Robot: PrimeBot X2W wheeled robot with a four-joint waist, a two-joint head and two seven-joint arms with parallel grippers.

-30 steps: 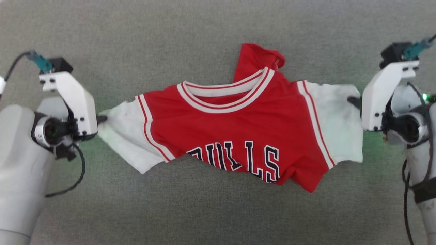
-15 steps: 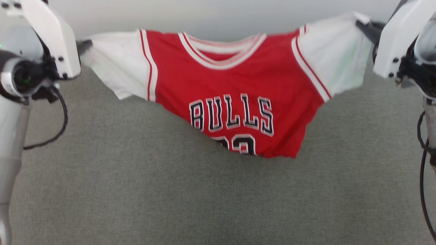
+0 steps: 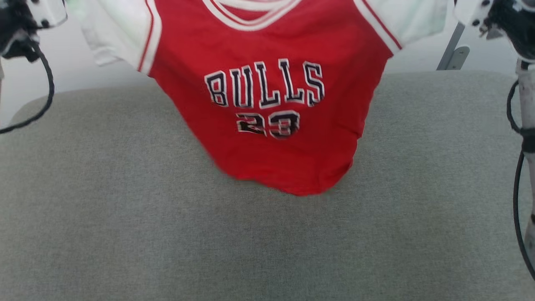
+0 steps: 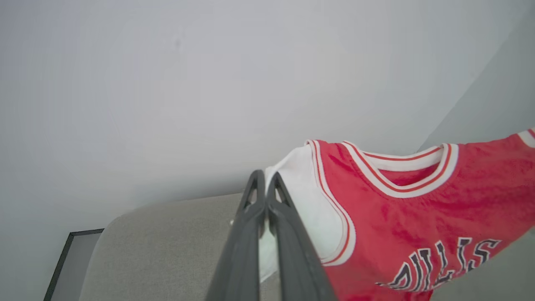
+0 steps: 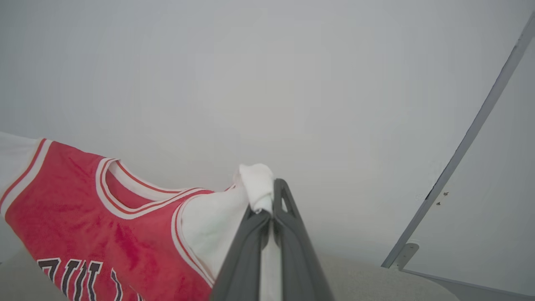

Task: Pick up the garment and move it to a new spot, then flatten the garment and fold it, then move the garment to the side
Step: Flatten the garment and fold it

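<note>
The garment [image 3: 271, 138], a red jersey with white sleeves and dark "BULLS 23" lettering, hangs spread out above the grey surface [image 3: 167, 234]. Its rounded bottom hem [image 3: 301, 188] hangs low near that surface; I cannot tell whether it touches. My left gripper [image 4: 264, 184] is shut on the edge of one white sleeve [image 4: 305, 200]. My right gripper [image 5: 271, 200] is shut on the other white sleeve, which bunches above its fingertips [image 5: 257, 184]. In the head view the sleeves run off the top edge and the wrist housings sit in the top corners.
A pale wall stands behind the grey cushioned surface, whose far edge [image 3: 439, 75] crosses the head view. A grey metal post with a bracket [image 3: 453, 52] stands at the back right. Black cables [image 3: 48, 83] hang from the left arm and the right arm [image 3: 516, 188].
Both grippers have risen with the sleeves, lifting the garment off the surface until it hangs open with the number showing. The head camera has tilted up, bringing the wall into view.
</note>
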